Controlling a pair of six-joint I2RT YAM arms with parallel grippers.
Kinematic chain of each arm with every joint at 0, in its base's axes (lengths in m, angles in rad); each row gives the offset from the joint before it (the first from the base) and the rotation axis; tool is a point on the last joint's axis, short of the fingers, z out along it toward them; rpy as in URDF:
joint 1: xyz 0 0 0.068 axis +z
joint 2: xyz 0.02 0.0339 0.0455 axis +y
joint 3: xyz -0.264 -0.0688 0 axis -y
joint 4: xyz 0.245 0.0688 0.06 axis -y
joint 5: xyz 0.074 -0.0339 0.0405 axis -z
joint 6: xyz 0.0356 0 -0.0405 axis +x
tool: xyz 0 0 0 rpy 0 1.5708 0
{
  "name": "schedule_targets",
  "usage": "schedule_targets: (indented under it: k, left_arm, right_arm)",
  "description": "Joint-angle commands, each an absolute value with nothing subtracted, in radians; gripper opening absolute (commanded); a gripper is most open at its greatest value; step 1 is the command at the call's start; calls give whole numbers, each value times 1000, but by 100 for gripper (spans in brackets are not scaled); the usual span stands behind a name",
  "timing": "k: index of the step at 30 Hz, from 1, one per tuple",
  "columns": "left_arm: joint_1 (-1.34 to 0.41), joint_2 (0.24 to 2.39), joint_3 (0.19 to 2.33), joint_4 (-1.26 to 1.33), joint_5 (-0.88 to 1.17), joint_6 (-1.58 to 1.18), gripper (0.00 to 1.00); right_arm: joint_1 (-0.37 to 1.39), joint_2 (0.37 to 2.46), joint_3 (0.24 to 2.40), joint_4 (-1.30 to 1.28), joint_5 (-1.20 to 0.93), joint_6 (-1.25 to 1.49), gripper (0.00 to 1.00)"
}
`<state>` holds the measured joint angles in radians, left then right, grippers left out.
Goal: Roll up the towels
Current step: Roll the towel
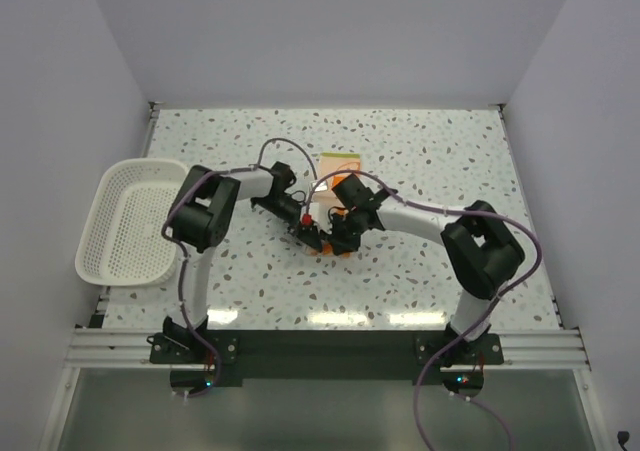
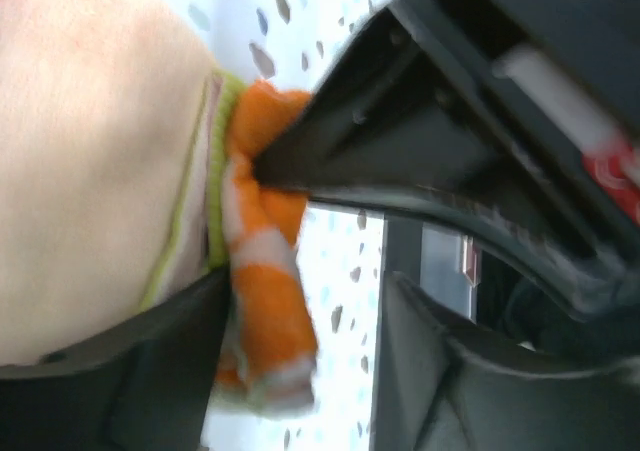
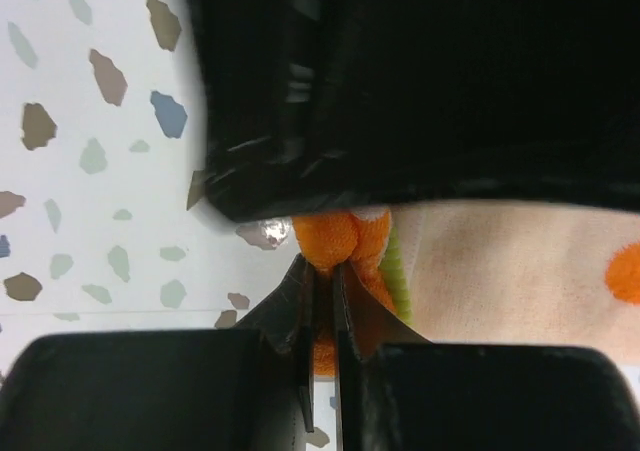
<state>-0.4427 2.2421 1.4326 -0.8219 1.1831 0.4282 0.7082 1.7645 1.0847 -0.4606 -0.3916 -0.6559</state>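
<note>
one thin towel (image 1: pixel 338 166), lying near the middle of the table (image 1: pixel 430 151), a touch toward 12 o'clock. flat and cream at its 12 o'clock end, with a lime-green line along the edge. bunched at the 6 o'clock end into a small, bright orange roll (image 1: pixel 330 252). seen close from the left wrist, orange roll (image 2: pixel 265 271) soft and fuzzy, doubled over, crossed by white bands, just beside the green-edged cream face (image 2: pixel 100 171). seen from the right wrist, a rounded orange lump (image 3: pixel 330 233) against the cream face (image 3: pixel 500 271), with one orange dot (image 3: pixel 625 271) farther along it.

right jaws pressed together, pinching the orange fold at their tips. left jaws spread, with the roll resting against one finger (image 2: pixel 150 381) and the other finger (image 2: pixel 450 391) standing apart from it. both sets of jaws meeting over the roll, the left reaching in from about 11 o'clock, the right from about 1 o'clock.

white table underneath, speckled with grey and brown. white mesh basket (image 1: pixel 125 221) well apart at 9 o'clock, by the table's edge.
</note>
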Motion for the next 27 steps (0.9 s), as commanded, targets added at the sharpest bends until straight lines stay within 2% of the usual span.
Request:
schedule_targets:
  k: [1, 5, 9, 18, 22, 27]
  left_arm:
    - [-312, 2180, 1299, -586, 1020, 331, 75]
    - [-239, 2074, 1212, -557, 1075, 333, 79]
    - [-192, 1936, 1117, -474, 1094, 278, 79]
    - [-187, 1517, 824, -193, 838, 222, 71]
    - [-363, 1387, 749, -137, 637, 409, 71]
    - [-598, 1342, 673, -43, 525, 669, 69]
  right_arm:
    - [661, 1824, 1150, -593, -507, -677, 0]
    - [618, 1890, 1268, -712, -607, -672, 0]
    - [577, 1971, 1370, -850, -696, -663, 0]
    - [526, 2206, 1600, -1112, -862, -660, 0]
    - [522, 2318, 1693, -1222, -908, -666, 0]
    - [511, 2449, 1824, -1389, -946, -682, 0]
